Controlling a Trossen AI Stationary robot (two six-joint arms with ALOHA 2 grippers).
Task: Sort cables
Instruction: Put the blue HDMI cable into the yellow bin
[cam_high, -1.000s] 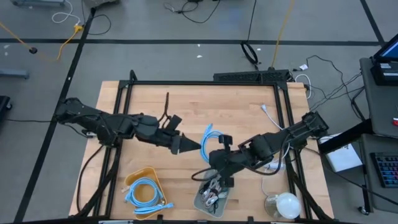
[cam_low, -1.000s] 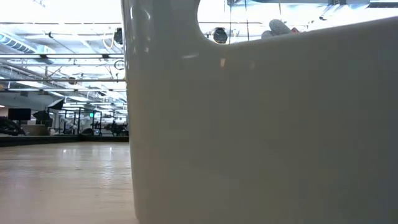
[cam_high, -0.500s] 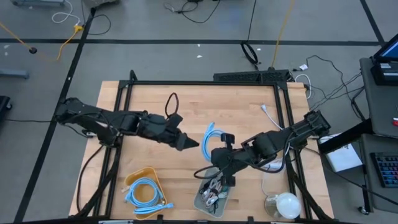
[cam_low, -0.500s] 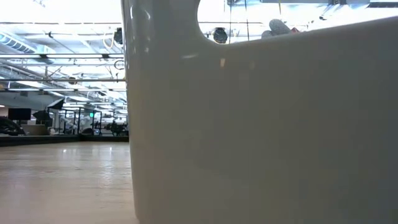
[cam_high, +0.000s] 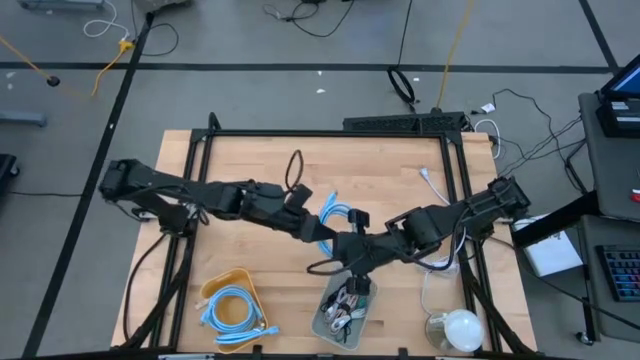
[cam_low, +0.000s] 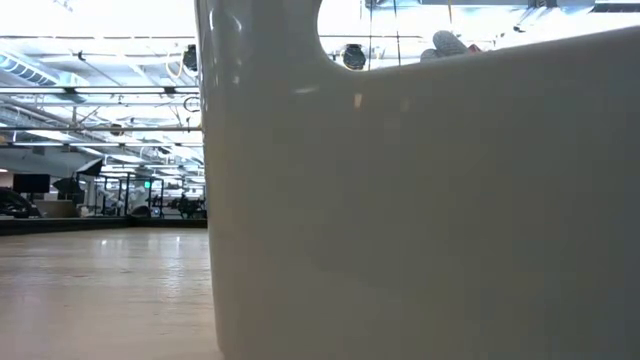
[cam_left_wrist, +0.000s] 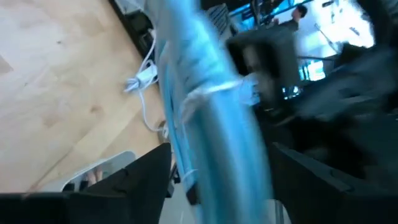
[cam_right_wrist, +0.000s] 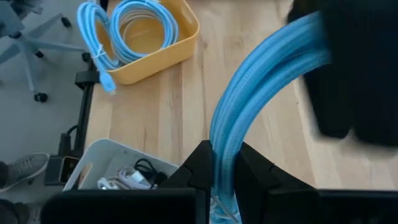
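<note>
Light-blue cable loop (cam_high: 333, 219) is at mid-tabletop, held up between the two claws. Right claw (cam_high: 345, 250) has its fingers pinched tight on one end of the loop; in the right wrist view the blue strands (cam_right_wrist: 249, 106) rise straight out from between the dark fingers (cam_right_wrist: 205, 165). Left claw (cam_high: 318, 232) is at the same loop from the opposite side, fingers spread wide on either side of it; in the left wrist view the loop (cam_left_wrist: 205, 99) fills the gap between the fingers. Contact there cannot be judged through the blur.

Grey bin (cam_high: 326, 325) sits just beside the right claw, toward the tabletop's near edge, holding a tangle of thin dark and pale cable bundles (cam_high: 343, 306). Yellow bin (cam_high: 212, 288) lies well off from the left claw, near the front edge on that arm's side; light-blue coiled cables (cam_high: 232, 310) lie in it, one end trailing over the rim. A round white object (cam_high: 455, 326) with a white cord rests near the front corner behind the right arm. Wooden tabletop (cam_high: 240, 165) otherwise shows bare wood around both claws.

The low view is mostly blocked by a pale bin wall (cam_low: 420, 200).
</note>
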